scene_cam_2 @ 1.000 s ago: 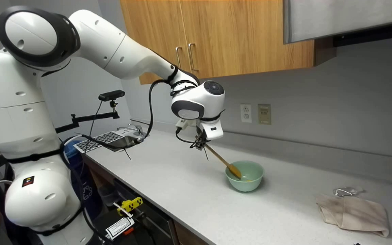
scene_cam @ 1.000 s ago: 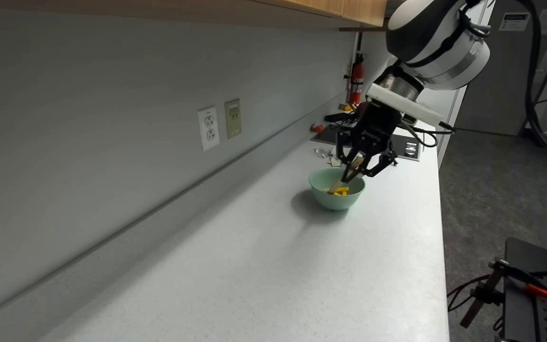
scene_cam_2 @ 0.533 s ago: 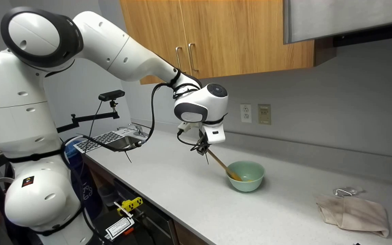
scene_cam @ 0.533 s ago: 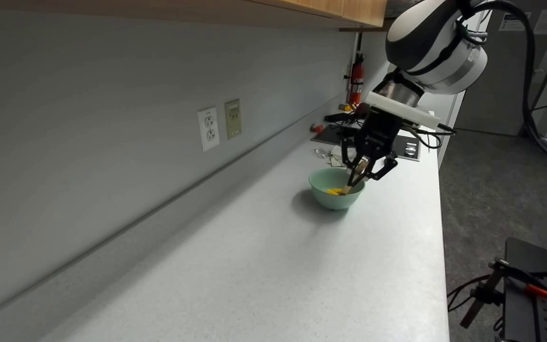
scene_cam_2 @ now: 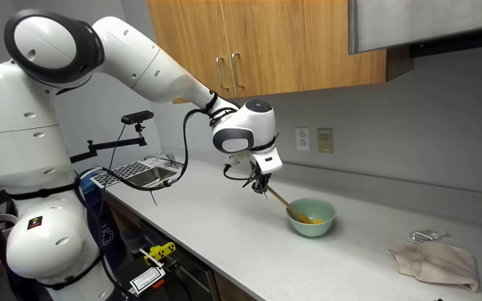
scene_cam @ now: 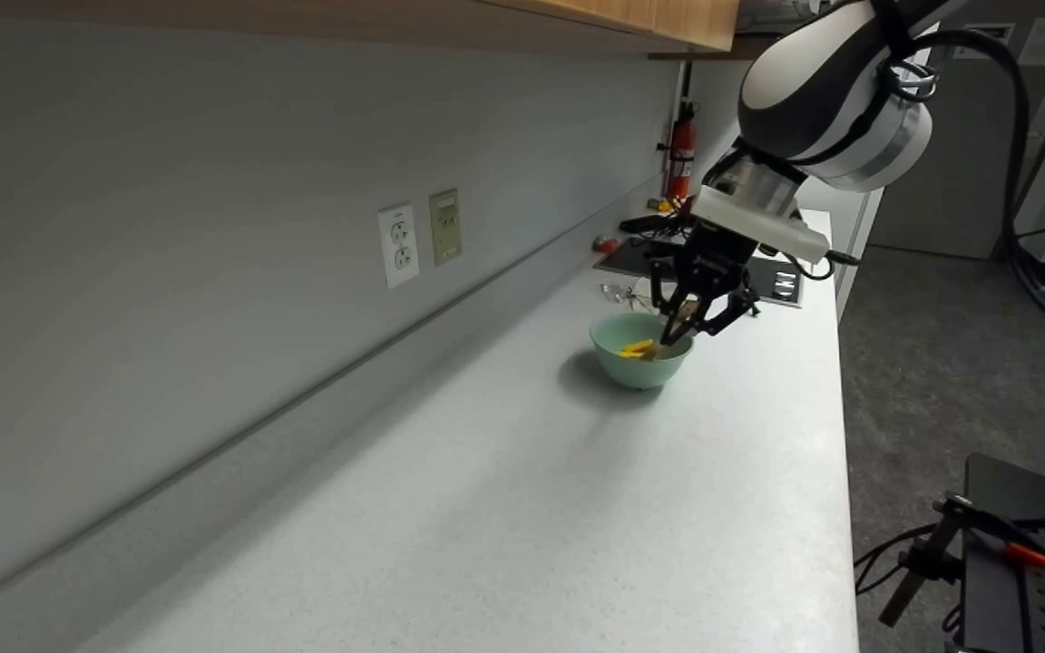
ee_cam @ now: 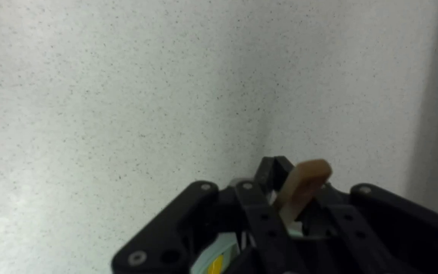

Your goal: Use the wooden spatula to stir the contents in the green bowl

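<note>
Pale surface (scene_cam: 450, 544) beside a grey wall (scene_cam: 169, 272); stirring seems under way.
In an exterior view, the green bowl (scene_cam: 636, 375), holding yellow pieces (scene_cam: 637, 347), is set just below the claw (scene_cam: 678, 326). In an exterior view, the wooden spatula (scene_cam_2: 284, 202) is clamped in it by the handle, long axis slanted down into the bowl; the arm label (scene_cam_2: 34, 222) cannot be read. In the wrist view, the handle's end is seen.
</note>
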